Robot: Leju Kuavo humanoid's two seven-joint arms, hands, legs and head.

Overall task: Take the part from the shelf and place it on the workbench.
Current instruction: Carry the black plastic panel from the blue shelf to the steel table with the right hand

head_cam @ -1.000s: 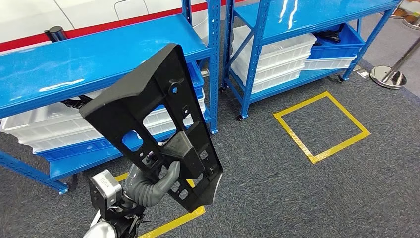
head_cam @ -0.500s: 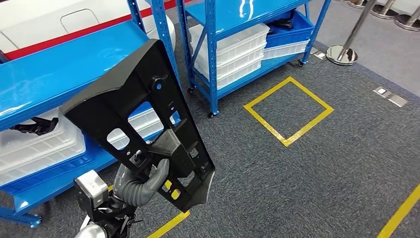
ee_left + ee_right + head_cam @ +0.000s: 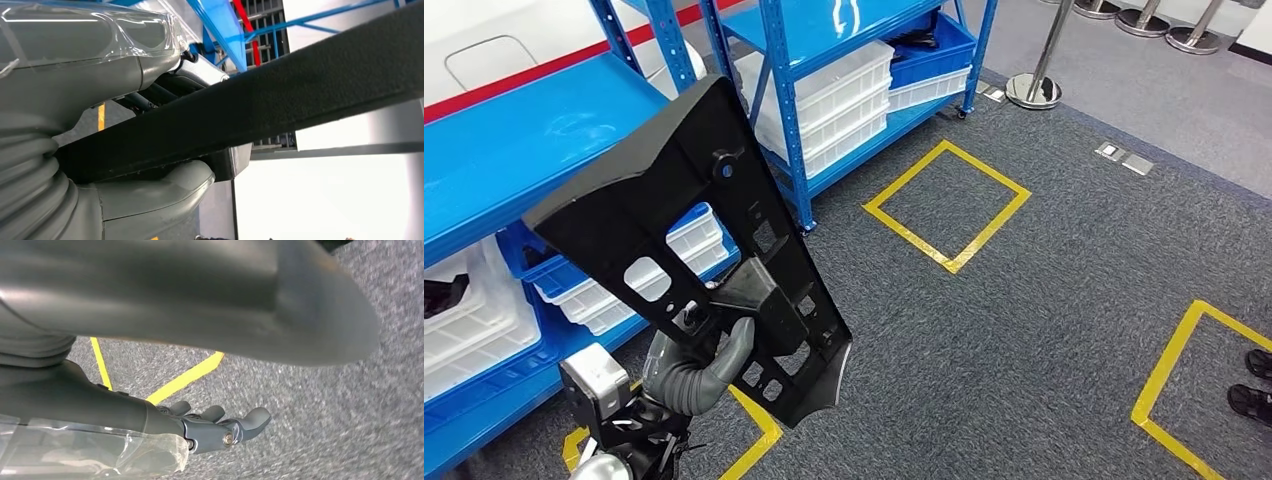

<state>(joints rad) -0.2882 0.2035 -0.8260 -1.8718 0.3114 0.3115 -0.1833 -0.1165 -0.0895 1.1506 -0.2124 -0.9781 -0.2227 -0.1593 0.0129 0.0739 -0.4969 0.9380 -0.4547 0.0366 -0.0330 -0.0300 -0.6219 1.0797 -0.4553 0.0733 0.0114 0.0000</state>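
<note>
The part (image 3: 694, 230) is a large flat black plastic panel with several cut-outs, tilted up in front of me in the head view. My left hand (image 3: 699, 365) grips it from below near its lower end, the thumb pressed on its raised middle block. In the left wrist view the part's black edge (image 3: 280, 105) runs across the picture, clamped between the thumb and fingers of the left hand (image 3: 100, 200). My right hand (image 3: 215, 427) hangs over grey carpet in the right wrist view, its fingers loosely spread and holding nothing.
A blue shelf (image 3: 524, 150) with white bins (image 3: 824, 100) stands at the left and back. Yellow tape squares (image 3: 947, 203) mark the grey carpet. A stanchion base (image 3: 1034, 90) stands beyond them. A person's shoes (image 3: 1254, 385) are at the right edge.
The whole view has turned: the shelves slide off to the left, and more carpet, another yellow square and a person's shoes come in at the right. The part stays in my left hand.
</note>
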